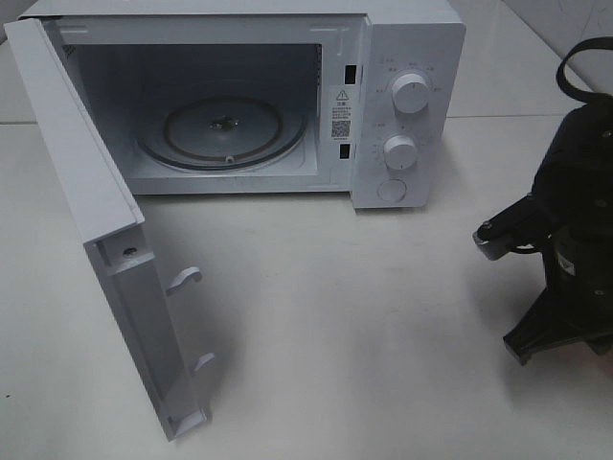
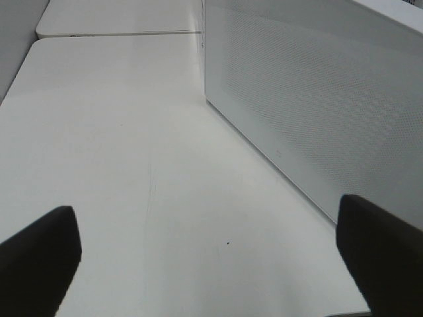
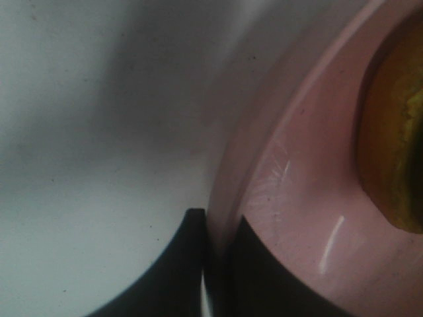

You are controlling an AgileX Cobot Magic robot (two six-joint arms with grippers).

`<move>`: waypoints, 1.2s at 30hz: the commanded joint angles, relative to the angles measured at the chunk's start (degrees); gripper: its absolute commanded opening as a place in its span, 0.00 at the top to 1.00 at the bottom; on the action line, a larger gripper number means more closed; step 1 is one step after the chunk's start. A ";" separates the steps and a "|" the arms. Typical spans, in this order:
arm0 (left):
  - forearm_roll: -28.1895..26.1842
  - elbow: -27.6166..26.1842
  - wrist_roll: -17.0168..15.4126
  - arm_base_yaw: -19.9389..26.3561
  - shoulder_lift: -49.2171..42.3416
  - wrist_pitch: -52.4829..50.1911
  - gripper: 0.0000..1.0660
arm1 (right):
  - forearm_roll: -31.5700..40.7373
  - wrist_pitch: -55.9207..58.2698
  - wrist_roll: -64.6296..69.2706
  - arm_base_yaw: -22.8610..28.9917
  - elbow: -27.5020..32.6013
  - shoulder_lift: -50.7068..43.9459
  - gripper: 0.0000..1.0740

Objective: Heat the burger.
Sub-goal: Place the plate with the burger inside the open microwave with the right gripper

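Right wrist view: the right gripper (image 3: 215, 228) is pinched tight on the rim of the pink plate (image 3: 297, 198). The burger (image 3: 393, 132), golden-brown with a greenish edge, sits on that plate. The left gripper (image 2: 211, 257) gapes wide, empty.

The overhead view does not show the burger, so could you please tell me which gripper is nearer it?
Right. The right gripper grips the rim of the pink plate holding the burger; the left gripper is open beside the microwave.

The left gripper (image 2: 210, 254) holds its fingers (image 2: 39, 264) spread wide, while the right gripper (image 3: 217, 231) pinches the pink plate (image 3: 297, 198) rim.
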 commanded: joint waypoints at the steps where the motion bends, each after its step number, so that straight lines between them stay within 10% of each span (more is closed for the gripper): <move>1: 0.00 0.17 0.00 -0.29 -1.38 -0.17 0.06 | -3.32 3.15 1.60 2.06 0.23 -2.98 1.00; 36: 0.00 0.17 0.00 -0.29 -1.38 -0.17 0.06 | -2.69 15.58 1.55 25.15 0.23 -12.26 1.00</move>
